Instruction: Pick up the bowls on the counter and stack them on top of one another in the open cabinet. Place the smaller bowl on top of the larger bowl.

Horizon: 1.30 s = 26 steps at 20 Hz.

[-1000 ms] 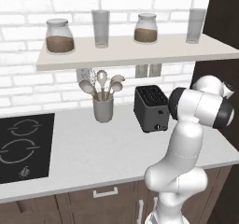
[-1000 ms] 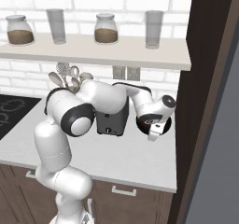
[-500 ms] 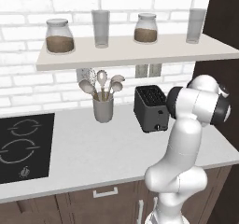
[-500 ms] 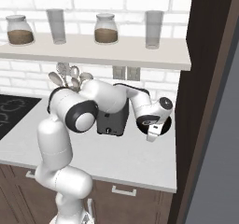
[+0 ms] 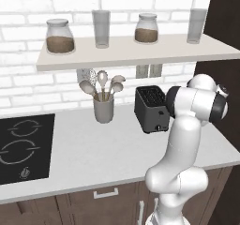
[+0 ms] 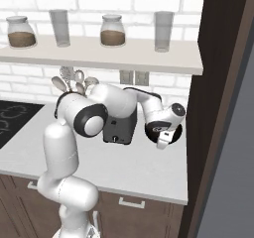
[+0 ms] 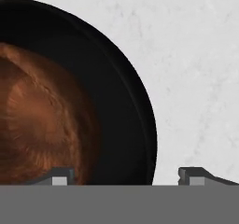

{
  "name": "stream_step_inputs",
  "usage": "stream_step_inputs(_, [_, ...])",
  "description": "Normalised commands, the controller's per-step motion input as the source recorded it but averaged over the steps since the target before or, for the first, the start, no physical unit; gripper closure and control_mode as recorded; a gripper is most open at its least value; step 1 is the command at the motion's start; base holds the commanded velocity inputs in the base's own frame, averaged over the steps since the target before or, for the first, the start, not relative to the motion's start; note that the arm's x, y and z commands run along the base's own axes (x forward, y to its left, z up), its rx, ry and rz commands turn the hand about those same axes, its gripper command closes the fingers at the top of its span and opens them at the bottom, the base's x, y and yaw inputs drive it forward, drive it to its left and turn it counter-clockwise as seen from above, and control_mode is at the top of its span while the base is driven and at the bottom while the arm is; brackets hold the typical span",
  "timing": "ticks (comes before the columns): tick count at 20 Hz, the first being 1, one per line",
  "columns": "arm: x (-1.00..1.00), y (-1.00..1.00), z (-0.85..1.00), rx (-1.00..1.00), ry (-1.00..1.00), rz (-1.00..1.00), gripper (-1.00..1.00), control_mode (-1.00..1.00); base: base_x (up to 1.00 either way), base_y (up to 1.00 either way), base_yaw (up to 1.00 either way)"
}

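Observation:
My gripper (image 7: 126, 176) is open, low over the right end of the counter (image 6: 139, 170), just right of the toaster. Its fingertips (image 7: 58, 175) straddle the rim of the larger bowl (image 7: 126, 101), glossy black: one tip stands over the bowl's inside, the other over bare worktop. A reddish-brown rounded surface, the smaller bowl (image 7: 42, 125), shows inside the black rim; I cannot tell whether it rests in the black bowl. From the right base view the gripper (image 6: 163, 140) hangs in front of the black bowl (image 6: 149, 129). The open cabinet (image 6: 99, 58), a pale shelf board, runs above.
A black toaster (image 5: 150, 109) stands beside the arm, with a utensil holder (image 5: 104, 108) to its left and the cooktop (image 5: 23, 146) further left. Two jars and two glasses stand along the shelf (image 5: 140, 55). A dark tall cabinet panel (image 6: 218, 108) closes the right side.
The hand has sunk a little towards the black bowl and the wrist has turned slightly. The base and the things on the counter have not moved.

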Motion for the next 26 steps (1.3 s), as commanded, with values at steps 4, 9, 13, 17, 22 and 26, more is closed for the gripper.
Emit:
stream_step_inputs(4, [0.02,0.09,-0.42,0.00,0.01,0.00,1.00,-1.00,0.00,0.00,0.00])
stream_step_inputs(9, [0.00,0.20,-0.71,0.00,0.01,0.00,1.00,-1.00,0.00,0.00,0.00])
stream_step_inputs(13, [0.00,0.13,-0.50,0.00,0.00,0.00,1.00,-1.00,0.00,0.00,0.00])
stream_step_inputs(17, [0.00,0.01,-0.03,0.00,0.00,0.00,1.00,-1.00,0.00,0.00,0.00])
stream_step_inputs(22, [-0.13,0.03,0.06,0.00,-0.06,-0.05,1.00,-1.00,0.00,0.00,0.00])
stream_step_inputs(26, [-0.58,0.19,0.21,0.00,-0.17,-0.10,1.00,-1.00,0.00,0.00,0.00])
